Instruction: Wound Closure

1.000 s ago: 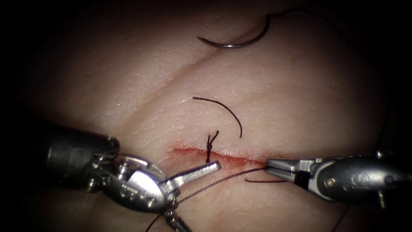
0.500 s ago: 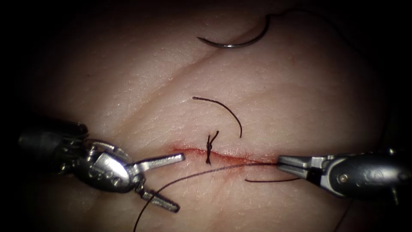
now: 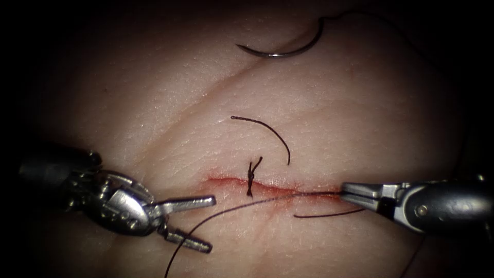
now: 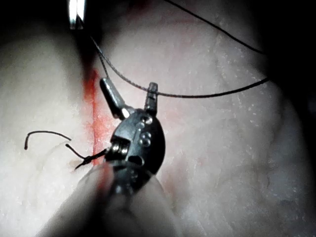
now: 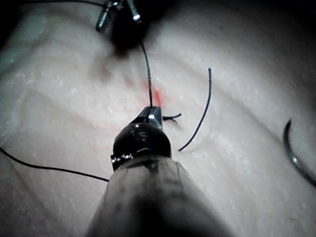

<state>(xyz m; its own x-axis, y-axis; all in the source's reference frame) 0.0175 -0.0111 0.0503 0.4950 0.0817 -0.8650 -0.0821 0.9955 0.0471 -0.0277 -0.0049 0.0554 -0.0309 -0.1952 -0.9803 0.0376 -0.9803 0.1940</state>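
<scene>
Tissue (image 3: 170,103): lying lit, dark at the edges; cut (image 3: 267,186) carrying one knot (image 3: 250,177).
Left tool (image 3: 198,222): gaping, gripping nothing.
Right tool (image 3: 346,192): clenching thread (image 3: 226,210) at the cut's right end.
Needle (image 3: 283,46): lying free, far above.
Thread: slack, curving loosely over the tissue.
Room: open tissue above the knot.

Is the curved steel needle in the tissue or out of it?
Out: the curved steel needle lies bare on the pale tissue, unheld, beyond the cut.
</scene>
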